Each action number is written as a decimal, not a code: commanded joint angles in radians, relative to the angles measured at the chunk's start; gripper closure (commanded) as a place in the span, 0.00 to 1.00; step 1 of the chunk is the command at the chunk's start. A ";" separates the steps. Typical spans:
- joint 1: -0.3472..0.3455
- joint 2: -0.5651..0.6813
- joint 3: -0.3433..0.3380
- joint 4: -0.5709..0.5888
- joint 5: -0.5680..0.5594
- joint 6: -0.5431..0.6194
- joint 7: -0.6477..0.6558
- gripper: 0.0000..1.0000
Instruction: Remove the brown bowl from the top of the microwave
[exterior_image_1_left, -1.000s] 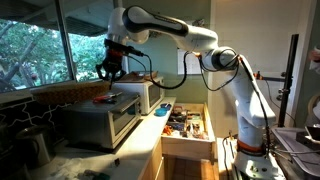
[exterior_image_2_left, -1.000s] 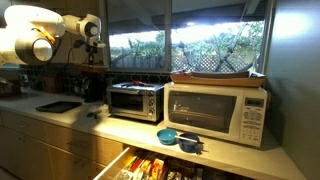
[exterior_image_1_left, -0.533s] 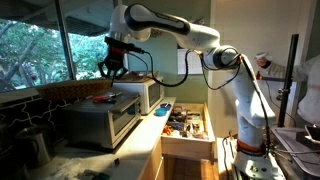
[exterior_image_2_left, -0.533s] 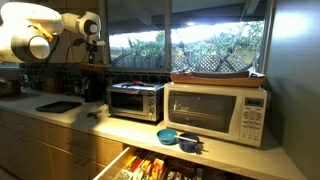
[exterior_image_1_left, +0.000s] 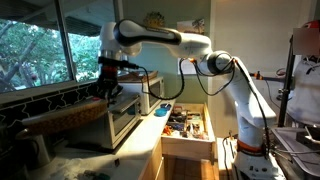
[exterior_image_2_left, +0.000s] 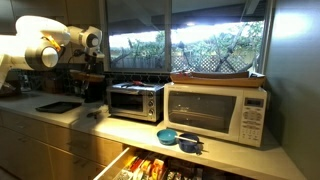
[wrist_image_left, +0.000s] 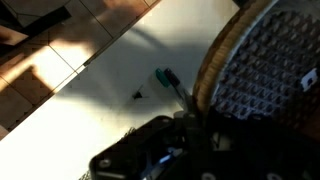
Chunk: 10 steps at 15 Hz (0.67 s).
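- wrist view: my tool (wrist_image_left: 175, 140) is a dark, blurred mass at the bottom edge, and i cannot tell whether its jaws are spread or pressed together.
- just beside it, on the right of that view, is a round dark woven thing with a brown rim (wrist_image_left: 265, 70). i cannot tell whether the tool touches it.
- below lies a pale flat surface (wrist_image_left: 110, 90) with a small green object (wrist_image_left: 165, 77) on it, and tiled floor (wrist_image_left: 40, 50) shows past its edge.
- in an exterior view, the wide, shallow dark-brown wooden-looking bowl (exterior_image_2_left: 215, 76) lies on top of the white boxy microwave with the dark glass door (exterior_image_2_left: 215, 115), spanning about its full width.
- there my tool (exterior_image_2_left: 90, 68) hangs well apart from the bowl, on the far side of the silver oven with the glass door (exterior_image_2_left: 136, 101) that stands just beside the microwave on the desk (exterior_image_2_left: 110, 125).
- in an exterior view, the tool (exterior_image_1_left: 108, 88) sits above the near end of the silver oven (exterior_image_1_left: 120, 115). a long brown band (exterior_image_1_left: 60, 117) runs from under it toward the lower left, and i cannot tell what it is.
- a small blue bowl (exterior_image_2_left: 168, 136) sits on the desk in front of the microwave, above an open drawer (exterior_image_2_left: 150, 165).
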 joint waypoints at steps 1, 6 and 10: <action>0.087 0.140 -0.025 0.077 0.082 -0.060 -0.065 0.98; 0.159 0.214 -0.027 0.059 0.072 -0.061 0.029 0.98; 0.187 0.212 -0.052 0.053 0.079 -0.052 -0.005 0.93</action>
